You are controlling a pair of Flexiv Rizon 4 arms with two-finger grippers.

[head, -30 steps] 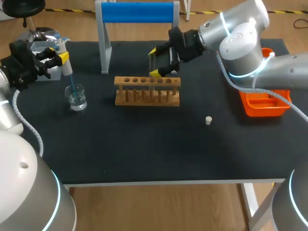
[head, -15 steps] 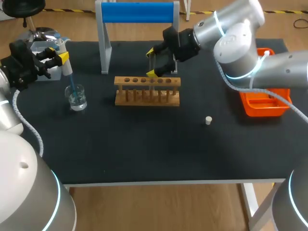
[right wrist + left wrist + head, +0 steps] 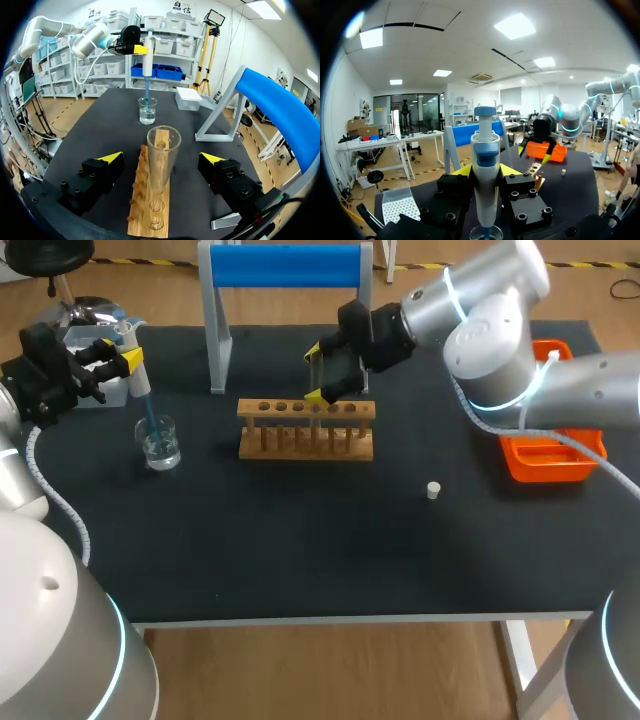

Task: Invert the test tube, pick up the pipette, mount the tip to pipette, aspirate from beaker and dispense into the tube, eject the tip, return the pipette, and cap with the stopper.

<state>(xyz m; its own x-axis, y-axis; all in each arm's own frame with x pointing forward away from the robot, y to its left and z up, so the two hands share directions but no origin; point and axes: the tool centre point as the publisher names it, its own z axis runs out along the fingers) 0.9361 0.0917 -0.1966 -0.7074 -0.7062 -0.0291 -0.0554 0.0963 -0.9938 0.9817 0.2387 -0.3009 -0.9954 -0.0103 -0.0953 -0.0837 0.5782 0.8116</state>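
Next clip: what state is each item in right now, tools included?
test tube: upright in the rack, mouth up, uncapped
beaker: upright, holds clear liquid
pipette: held upright, tip mounted, its end in the beaker
stopper: loose on the table
left tool: shut on pipette
right tool: open, fingers either side of the test tube, not touching

Front of table (image 3: 300, 550): bare surface from side to side; only the small stopper (image 3: 433, 490) stands here, right of the middle.
Centre: wooden rack (image 3: 306, 430) lies crosswise. The right gripper (image 3: 318, 371) hangs over it, fingers spread with a gap on either side of the upright test tube (image 3: 162, 155).
Rear: blue-barred frame (image 3: 285, 265) closes off the space behind the rack.
Left: beaker (image 3: 160, 445) with the pipette (image 3: 140, 390) standing in it, clamped by the left gripper (image 3: 118, 352); a clear lane separates beaker and rack.
Right: orange tray (image 3: 530, 465) at the edge; the right arm crosses above it.
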